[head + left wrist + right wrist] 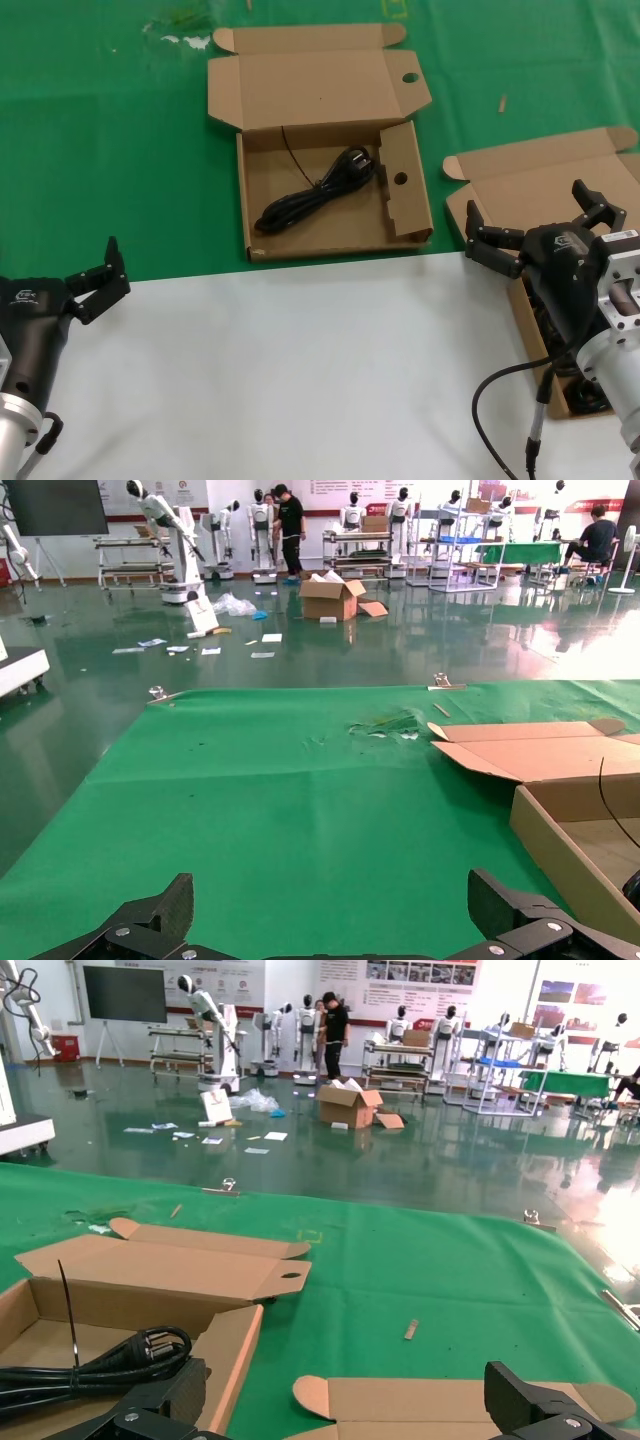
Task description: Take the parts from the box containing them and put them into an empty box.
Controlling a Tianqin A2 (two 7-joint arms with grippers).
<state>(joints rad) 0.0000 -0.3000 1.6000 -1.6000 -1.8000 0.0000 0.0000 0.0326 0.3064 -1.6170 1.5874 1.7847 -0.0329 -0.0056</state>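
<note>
The wide box with round holes [410, 205] lies open at the middle back and holds one black power cord [310, 195]. The plain-lidded box [530, 175] lies open at the right. My right gripper [535, 222] hovers open and empty over it, and my arm hides most of the inside. Dark cords [580, 395] show at its near end. In the right wrist view, my right gripper [350, 1400] is above the plain lid [450, 1400], with the holed box [232, 1345] and its cord [120, 1355] beside it. My left gripper [95, 278] is open and empty at the front left.
A white sheet [300, 370] covers the front of the table and a green mat [100, 150] the back. A black cable [500, 400] loops from my right arm. In the left wrist view, my left gripper [330, 915] faces bare mat, with the holed box's wall [560, 850] to one side.
</note>
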